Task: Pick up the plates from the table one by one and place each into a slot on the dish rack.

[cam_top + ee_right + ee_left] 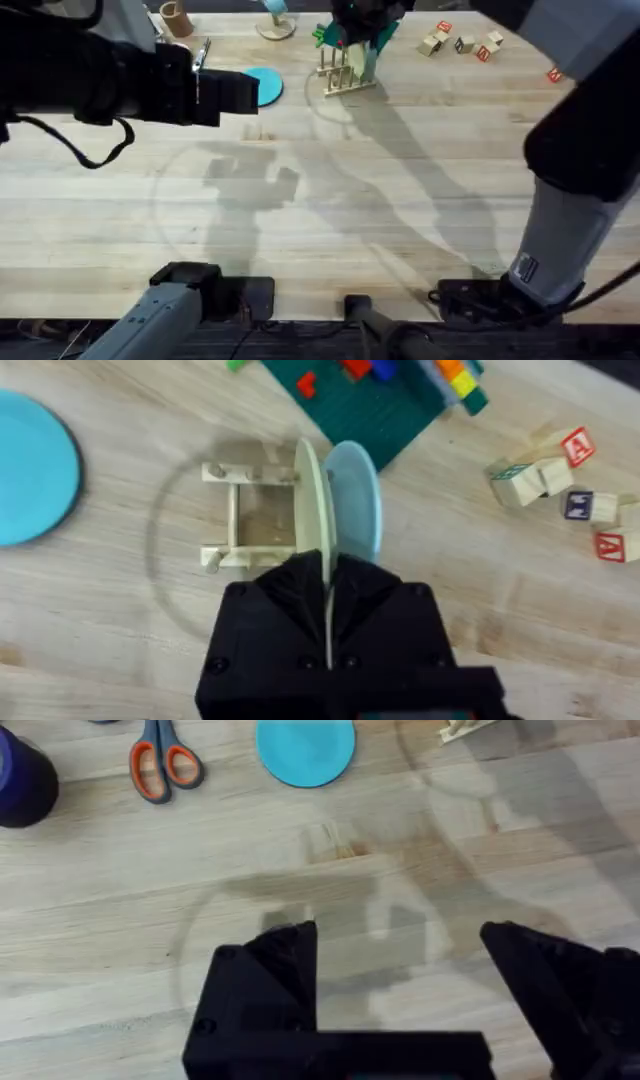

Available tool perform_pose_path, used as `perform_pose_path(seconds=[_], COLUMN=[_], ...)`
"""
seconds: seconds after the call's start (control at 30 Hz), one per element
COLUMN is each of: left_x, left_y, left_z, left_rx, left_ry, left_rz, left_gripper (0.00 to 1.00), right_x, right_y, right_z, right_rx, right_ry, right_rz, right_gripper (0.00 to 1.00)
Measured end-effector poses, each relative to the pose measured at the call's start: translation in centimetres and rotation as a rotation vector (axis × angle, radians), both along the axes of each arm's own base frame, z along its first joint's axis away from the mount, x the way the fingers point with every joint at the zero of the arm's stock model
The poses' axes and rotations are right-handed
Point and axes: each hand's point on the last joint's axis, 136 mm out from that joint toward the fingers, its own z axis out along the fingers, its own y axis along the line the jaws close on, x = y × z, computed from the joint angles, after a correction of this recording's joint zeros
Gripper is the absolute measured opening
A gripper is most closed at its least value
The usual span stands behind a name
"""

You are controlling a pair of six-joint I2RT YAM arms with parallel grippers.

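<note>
Pale wood-plank worktop (330, 200), bare across the middle, crossed by arm shadows. Clutter along the far edge. Right arm reaching across to the far centre, its tool (328, 595) closed on the upper rim of a cream plate (310, 500) held upright on edge over the dish rack (245, 510). Just beside it, toward the far end of the rack, a pale blue plate (355, 505) also on edge; whether seated in a slot, cannot tell. Green holder (375, 405) with coloured pieces right behind the rack, crowding that side. Left tool (400, 960) hovering above bare wood, fingers spread wide, gripping nothing. Ahead of it, a bright blue-teal plate (305, 748) lying flat on the worktop, near the rack. Orange-handled scissors (163, 765) next to that plate, dark purple cylinder (22, 780) farther along. Lettered wooden blocks (460, 42) scattered beyond the rack.
</note>
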Motion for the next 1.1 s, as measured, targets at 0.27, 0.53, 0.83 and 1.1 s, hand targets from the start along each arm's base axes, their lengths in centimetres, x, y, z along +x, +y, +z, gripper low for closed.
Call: perform_pose_path(seconds=[0.27, 0.53, 0.83, 1.1], left_x=[0.0, 0.0, 0.0, 0.0], left_y=[0.0, 0.0, 0.0, 0.0], left_z=[0.0, 0.0, 0.0, 0.0], left_rx=[0.000, 0.000, 0.000, 0.000], left_ry=[0.000, 0.000, 0.000, 0.000], left_rz=[0.000, 0.000, 0.000, 0.000], left_gripper=[0.994, 0.995, 0.995, 0.994], right_x=[0.1, 0.1, 0.1, -0.5], right_y=[0.1, 0.1, 0.1, -0.2], right_z=[-1.9, -1.9, -1.9, -0.5], right_rx=[-0.019, -0.017, -0.017, -0.012], right_ry=[0.035, 0.034, 0.034, 0.027], right_rz=[0.001, -0.002, -0.002, -0.002], right_gripper=[0.031, 0.164, 0.268, 0.335])
